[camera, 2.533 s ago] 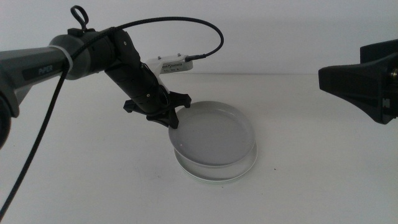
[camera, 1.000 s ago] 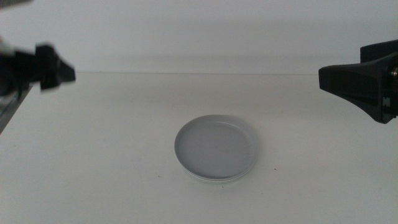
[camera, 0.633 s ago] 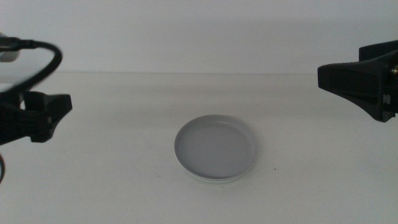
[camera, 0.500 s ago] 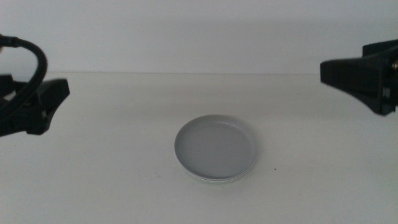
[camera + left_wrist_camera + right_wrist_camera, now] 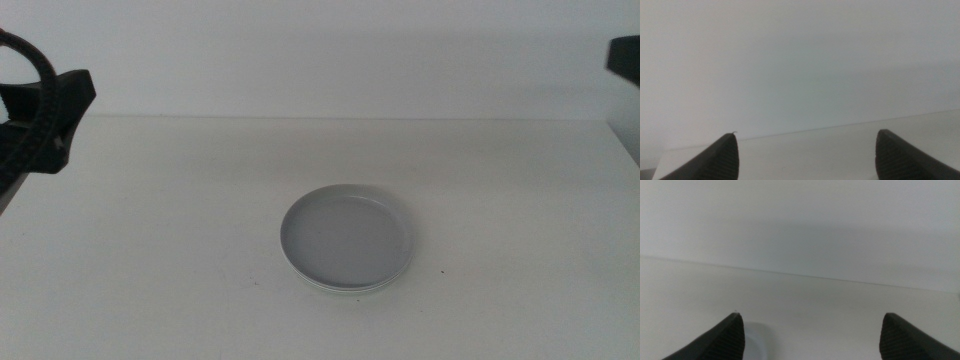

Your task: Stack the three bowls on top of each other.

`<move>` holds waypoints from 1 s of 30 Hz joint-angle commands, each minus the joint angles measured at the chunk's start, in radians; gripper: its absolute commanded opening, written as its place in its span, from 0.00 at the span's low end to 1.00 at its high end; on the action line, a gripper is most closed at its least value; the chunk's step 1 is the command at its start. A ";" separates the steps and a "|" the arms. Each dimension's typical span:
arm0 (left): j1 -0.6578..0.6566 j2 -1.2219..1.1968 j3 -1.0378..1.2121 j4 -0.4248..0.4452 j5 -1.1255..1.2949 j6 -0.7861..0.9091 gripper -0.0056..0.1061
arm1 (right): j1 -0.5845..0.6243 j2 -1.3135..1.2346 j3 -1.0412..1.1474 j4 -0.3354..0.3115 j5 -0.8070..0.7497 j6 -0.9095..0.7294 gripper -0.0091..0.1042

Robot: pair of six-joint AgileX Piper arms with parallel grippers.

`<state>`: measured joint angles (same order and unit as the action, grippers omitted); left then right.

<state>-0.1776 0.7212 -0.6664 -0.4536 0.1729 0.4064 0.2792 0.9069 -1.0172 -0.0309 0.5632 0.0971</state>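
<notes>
The three bowls sit nested in one stack at the middle of the table. The grey-blue bowl (image 5: 347, 236) is on top. Only a thin pale rim (image 5: 345, 290) of the ones beneath shows along the stack's front edge. My left gripper (image 5: 48, 118) hangs at the far left edge of the middle view, well away from the stack. In the left wrist view it (image 5: 807, 150) is open with only wall and table between its jaws. Of my right gripper (image 5: 626, 54) only a dark corner shows at the top right. The right wrist view shows it (image 5: 810, 335) open and holding nothing.
The white table (image 5: 180, 260) runs back to a plain white wall (image 5: 330, 60). The table's right edge (image 5: 625, 145) slants in at the far right.
The left arm let go of the grey-blue bowl on the stack and drew back to the left edge. The right gripper has pulled up and out toward the top right corner.
</notes>
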 commanded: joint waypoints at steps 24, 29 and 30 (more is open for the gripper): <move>-0.003 0.001 0.004 0.012 -0.013 -0.003 0.89 | -0.050 -0.103 0.001 0.015 -0.010 -0.024 0.78; -0.003 -0.014 0.005 0.013 -0.013 -0.003 0.89 | -0.050 -0.102 0.003 0.031 -0.008 -0.024 0.78; -0.003 -0.030 0.005 0.024 -0.013 -0.003 0.89 | -0.050 -0.102 0.008 0.031 -0.008 -0.024 0.78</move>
<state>-0.1776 0.7084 -0.6655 -0.4321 0.1729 0.4064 0.2369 0.8081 -1.0146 0.0000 0.5607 0.0764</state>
